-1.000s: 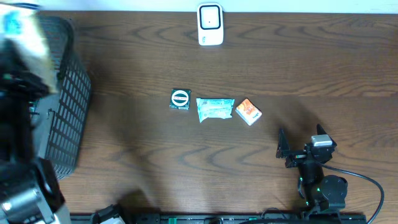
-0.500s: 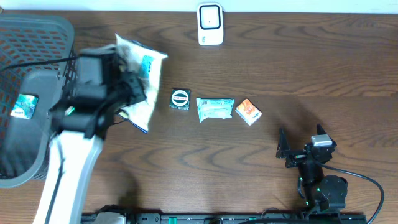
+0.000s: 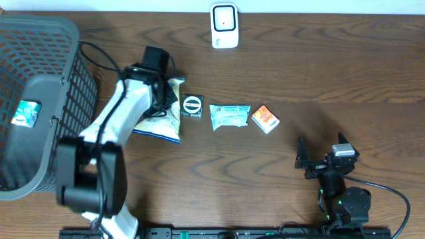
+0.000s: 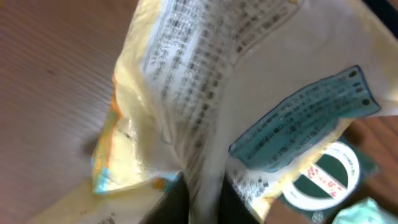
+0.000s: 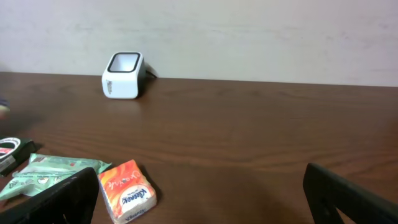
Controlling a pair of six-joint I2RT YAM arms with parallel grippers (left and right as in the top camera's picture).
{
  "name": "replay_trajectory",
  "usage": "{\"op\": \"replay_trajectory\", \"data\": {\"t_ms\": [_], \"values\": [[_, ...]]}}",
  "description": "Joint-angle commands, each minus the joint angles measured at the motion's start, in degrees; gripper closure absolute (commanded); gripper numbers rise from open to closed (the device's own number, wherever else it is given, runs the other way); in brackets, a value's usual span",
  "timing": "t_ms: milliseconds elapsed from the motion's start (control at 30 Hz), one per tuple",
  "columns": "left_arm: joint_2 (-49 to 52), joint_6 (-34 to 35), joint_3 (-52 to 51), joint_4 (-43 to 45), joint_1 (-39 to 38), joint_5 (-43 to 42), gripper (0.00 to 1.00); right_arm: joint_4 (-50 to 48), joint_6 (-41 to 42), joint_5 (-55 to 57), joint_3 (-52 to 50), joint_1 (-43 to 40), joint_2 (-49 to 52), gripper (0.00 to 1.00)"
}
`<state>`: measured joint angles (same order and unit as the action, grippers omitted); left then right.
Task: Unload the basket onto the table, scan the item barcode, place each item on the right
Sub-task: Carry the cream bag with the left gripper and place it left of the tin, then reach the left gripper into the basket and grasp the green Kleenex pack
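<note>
- Across the whole overhead view runs the dark wood-grain table (image 3: 332, 66), and everything but the snack bag stands or lies on it.
- At the far left, the grey mesh basket (image 3: 66, 73) stands on the table, with a small teal-and-white packet (image 3: 25, 113) showing inside it.
- Just right of the basket, the white left arm (image 3: 116, 119) reaches up the table from the near edge, and its black left pincer (image 3: 166, 103) holds the snack bag (image 3: 159, 123).
- At the near right, the black right arm (image 3: 342, 192) sits folded. The right pincer (image 3: 321, 149) is spread wide with nothing between its fingers and is well apart from the items.
- The snack bag, white and yellow with a blue label and fine print, hangs crumpled from the left pincer, just above the table, between the basket and the row of small items. From the left wrist, a fold of it runs down between the two closely set dark fingers, so it looks nipped there.
- At the far edge, the white barcode scanner (image 3: 224, 26) stands upright, well apart from the bag.
- In the middle of the row lies the pale green packet (image 3: 230, 116).
- Just right of it is the orange tissue pack (image 3: 265, 119), turned at a slant.
- At the left end of the row, the dark green packet with a round logo (image 3: 192, 105) sits right up against the bag's edge.
</note>
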<state>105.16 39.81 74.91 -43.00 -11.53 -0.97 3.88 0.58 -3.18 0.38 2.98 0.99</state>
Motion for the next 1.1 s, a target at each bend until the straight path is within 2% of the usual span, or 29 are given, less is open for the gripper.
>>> {"op": "replay_trajectory", "data": {"t_ms": [0, 33, 133, 333, 400, 533, 633, 800, 933, 1067], "values": [[0.83, 2.45, 0.70, 0.70, -0.07, -3.96, 0.52, 0.22, -0.24, -0.20, -0.07, 0.44, -0.24, 0.01], [0.61, 2.45, 0.76, 0.70, -0.07, -4.42, 0.44, 0.22, -0.22, -0.20, -0.07, 0.44, -0.24, 0.01], [-1.29, 0.59, 1.81, 0.63, -0.02, -4.44, 0.32, 0.22, -0.24, -0.20, -0.07, 0.44, -0.24, 0.01], [-9.86, -5.88, 8.04, 0.28, 0.00, -4.59, 0.25, 0.22, -0.24, -0.20, -0.07, 0.44, -0.24, 0.01], [-13.84, -11.32, 10.73, 0.33, 0.24, -4.59, 0.14, 0.22, -0.24, -0.20, -0.07, 0.44, -0.24, 0.01], [-21.07, -16.98, 17.00, -1.57, 3.41, -4.57, 0.12, 0.22, -0.22, -0.20, -0.07, 0.44, -0.24, 0.01], [-25.07, -19.80, 21.51, -3.98, 8.92, -3.91, 0.12, 0.22, -0.22, -0.20, -0.07, 0.44, -0.24, 0.01], [-27.71, -22.03, 25.49, -7.43, 22.73, -1.07, 0.12, 0.22, -0.24, -0.20, -0.07, 0.44, -0.24, 0.01], [-26.18, -22.21, 25.33, -8.85, 34.93, 1.90, 0.05, 0.22, -0.24, -0.20, -0.07, 0.44, -0.24, 0.01], [-22.03, -21.97, 24.59, -10.62, 42.03, 1.88, 0.04, 0.22, -0.24, -0.20, -0.07, 0.44, -0.24, 0.01]]}}
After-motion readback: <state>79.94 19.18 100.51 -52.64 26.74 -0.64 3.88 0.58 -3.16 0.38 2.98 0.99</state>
